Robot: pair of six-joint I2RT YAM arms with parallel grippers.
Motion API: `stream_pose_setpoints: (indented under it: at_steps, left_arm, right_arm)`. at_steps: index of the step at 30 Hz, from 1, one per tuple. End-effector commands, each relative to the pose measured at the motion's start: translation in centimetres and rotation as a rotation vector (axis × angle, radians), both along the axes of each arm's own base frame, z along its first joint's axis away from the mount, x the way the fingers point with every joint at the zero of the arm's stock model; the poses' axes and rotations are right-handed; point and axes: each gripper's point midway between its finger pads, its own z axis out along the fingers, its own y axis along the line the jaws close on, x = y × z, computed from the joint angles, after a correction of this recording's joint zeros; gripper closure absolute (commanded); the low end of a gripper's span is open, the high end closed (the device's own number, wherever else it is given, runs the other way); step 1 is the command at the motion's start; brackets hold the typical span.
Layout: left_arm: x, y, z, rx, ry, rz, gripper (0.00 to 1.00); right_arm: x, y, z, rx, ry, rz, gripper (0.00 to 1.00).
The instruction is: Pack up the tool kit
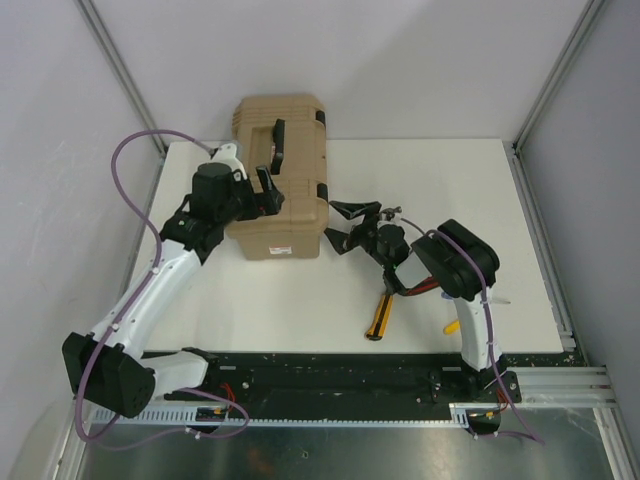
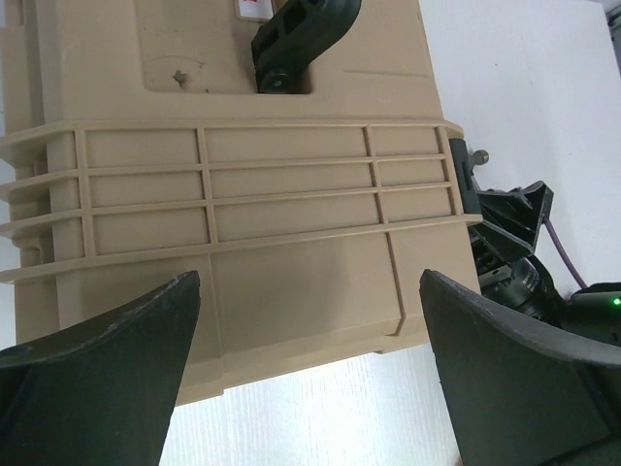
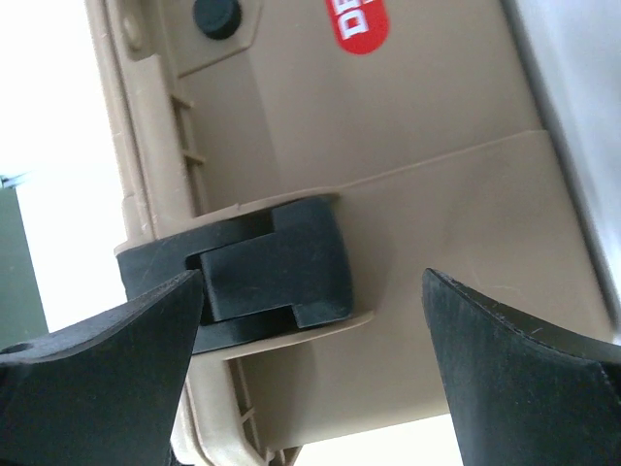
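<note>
The tool kit [image 1: 280, 200] sits on the back-left part of the white desk [image 1: 450, 190], close to the desk's left edge. Its far end reaches the rear edge; the overhead view does not show whether it overhangs. Grey enclosure walls and metal frame posts close in the left, rear and right sides. The widest open desk surface lies to the right of the box and behind the right arm, with a narrower strip along the near edge in front of the box.

The box is the only container. Its lid is down, and in the right wrist view a black latch [image 3: 281, 262] lies closed across the seam, so the contents are hidden. An orange-and-black handled tool [image 1: 380, 315] lies out on the desk near the front, just left of the right arm. Other small items under that arm are too covered to name.

The box's long axis runs from near to far, with the black handle [image 1: 277, 145] on top along the same line. The latched side faces right, toward the right arm. The ribs run across the lid, between the handle and the near end. A small red-and-white label [image 1: 283, 250] is on the near end.

The left fingers [image 2: 146, 330] are spread wide above the near half of the box's lid and hold nothing. The right fingers [image 3: 146, 330] are also spread wide, empty, and pointed at the latch side, near it but apart.
</note>
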Motion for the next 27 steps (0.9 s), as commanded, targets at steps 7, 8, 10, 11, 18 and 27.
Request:
stream_pose_setpoints:
  at_steps: [7,8,10,11,18,27]
  left_arm:
    - [0.9,-0.7,0.8,0.011,-0.036,0.008,0.00]
    - [0.9,-0.7,0.5,0.014,-0.031,0.008,0.01]
    - [0.7,-0.7,0.1,0.019,-0.024,0.007,0.01]
    - [0.6,-0.7,-0.1,0.020,-0.020,0.007,0.01]
    - [0.3,-0.8,-1.3,0.027,0.004,0.004,0.01]
    - [0.2,-0.7,-2.5,0.045,0.028,0.012,0.01]
  right_arm:
    - [-0.2,-0.9,7.8,0.219,-0.222,-0.027,0.06]
    - [-0.1,-0.9,8.3,0.223,-0.233,-0.026,0.07]
    - [-0.1,-0.9,9.2,0.233,-0.254,-0.020,0.08]
    - [-0.1,-0.9,9.5,0.238,-0.261,-0.019,0.08]
    - [0.1,-1.0,11.3,0.274,-0.284,-0.023,0.11]
    - [-0.3,-1.0,12.1,0.282,-0.298,-0.007,0.38]
